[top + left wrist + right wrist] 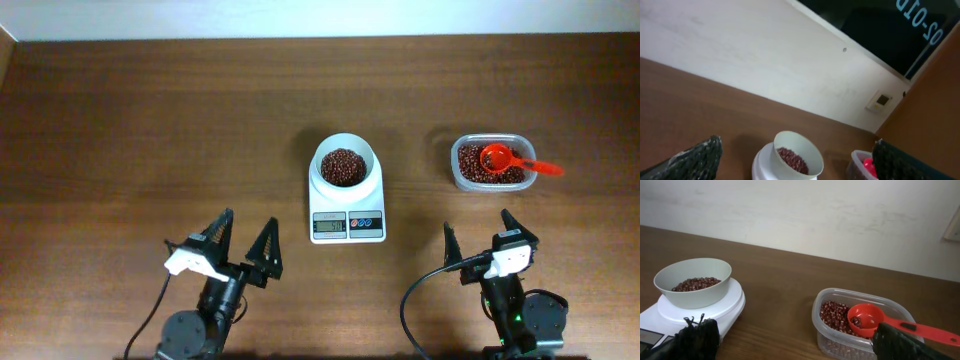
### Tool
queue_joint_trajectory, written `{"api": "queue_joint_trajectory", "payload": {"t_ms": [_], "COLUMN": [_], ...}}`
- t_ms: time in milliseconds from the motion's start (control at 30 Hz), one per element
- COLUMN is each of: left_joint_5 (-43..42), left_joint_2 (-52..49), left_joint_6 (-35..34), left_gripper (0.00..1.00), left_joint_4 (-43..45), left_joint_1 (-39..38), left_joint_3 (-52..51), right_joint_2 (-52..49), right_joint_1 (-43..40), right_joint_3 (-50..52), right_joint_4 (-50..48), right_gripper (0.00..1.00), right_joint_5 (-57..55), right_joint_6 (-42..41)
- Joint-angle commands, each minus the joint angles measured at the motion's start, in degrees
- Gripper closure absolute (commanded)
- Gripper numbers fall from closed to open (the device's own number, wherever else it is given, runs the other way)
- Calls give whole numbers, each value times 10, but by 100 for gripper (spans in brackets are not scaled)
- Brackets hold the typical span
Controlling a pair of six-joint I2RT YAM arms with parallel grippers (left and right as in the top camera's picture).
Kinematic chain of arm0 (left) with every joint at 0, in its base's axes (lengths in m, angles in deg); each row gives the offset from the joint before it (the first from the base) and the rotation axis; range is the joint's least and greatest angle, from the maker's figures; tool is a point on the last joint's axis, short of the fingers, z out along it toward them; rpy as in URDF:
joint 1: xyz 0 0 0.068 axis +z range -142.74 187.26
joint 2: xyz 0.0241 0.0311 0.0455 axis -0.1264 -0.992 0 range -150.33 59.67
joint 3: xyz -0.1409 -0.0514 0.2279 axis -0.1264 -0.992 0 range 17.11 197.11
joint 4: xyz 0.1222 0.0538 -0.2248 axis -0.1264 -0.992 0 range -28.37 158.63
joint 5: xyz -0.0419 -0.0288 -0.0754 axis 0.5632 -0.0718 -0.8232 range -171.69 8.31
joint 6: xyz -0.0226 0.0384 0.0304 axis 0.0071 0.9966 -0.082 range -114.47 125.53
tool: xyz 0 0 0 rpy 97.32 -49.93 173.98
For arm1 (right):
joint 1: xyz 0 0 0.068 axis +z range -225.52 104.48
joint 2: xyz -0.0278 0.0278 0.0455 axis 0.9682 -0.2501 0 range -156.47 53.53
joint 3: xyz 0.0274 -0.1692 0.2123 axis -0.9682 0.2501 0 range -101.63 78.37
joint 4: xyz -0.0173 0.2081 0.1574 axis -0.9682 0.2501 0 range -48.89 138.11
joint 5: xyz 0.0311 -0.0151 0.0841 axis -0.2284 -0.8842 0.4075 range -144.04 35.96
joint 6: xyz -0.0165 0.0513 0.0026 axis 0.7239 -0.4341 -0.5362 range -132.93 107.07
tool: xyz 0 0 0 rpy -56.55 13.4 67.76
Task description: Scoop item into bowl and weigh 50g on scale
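The white bowl (pixel 345 166) stands on the white scale (pixel 347 226) at the table's middle and holds a heap of dark reddish-brown beans (pixel 343 166). It also shows in the left wrist view (pixel 795 155) and the right wrist view (pixel 694 281). A clear plastic tub (pixel 490 164) at the right holds more beans (pixel 835 315) and a red scoop (pixel 505 160) with a few beans in it. My left gripper (pixel 243 243) is open and empty near the front left. My right gripper (pixel 478 238) is open and empty at the front right, in front of the tub.
The scale's grey display (pixel 329 225) and its red and blue buttons (pixel 365 224) face the front edge. A pale wall (pixel 800 215) runs behind the table's far edge.
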State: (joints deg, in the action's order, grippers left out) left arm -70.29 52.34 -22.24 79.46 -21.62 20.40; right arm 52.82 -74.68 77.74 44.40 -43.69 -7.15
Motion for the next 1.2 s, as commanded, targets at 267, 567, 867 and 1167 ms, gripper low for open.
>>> {"api": "queue_joint_trajectory", "payload": {"t_ms": [267,567,867,1167], "left_joint_5": [-27,-37,-37,-37], "left_joint_2": [70,70,70,70], "left_joint_6": [200,214,214,214], "left_gripper": [1,1,1,1], "left_joint_4": [-149,-150,-150,-150], "left_joint_1": [84,84,84,84], "left_joint_3": [-28,-28,-28,-28], "right_joint_2": [4,4,4,4], "right_joint_1": [3,3,3,3], "right_joint_3": [3,3,3,3], "right_joint_4": [4,4,4,4], "right_gripper": [1,1,1,1], "right_joint_5": [-1,-1,-1,-1], "right_joint_6": [-7,-7,-7,-7]}}
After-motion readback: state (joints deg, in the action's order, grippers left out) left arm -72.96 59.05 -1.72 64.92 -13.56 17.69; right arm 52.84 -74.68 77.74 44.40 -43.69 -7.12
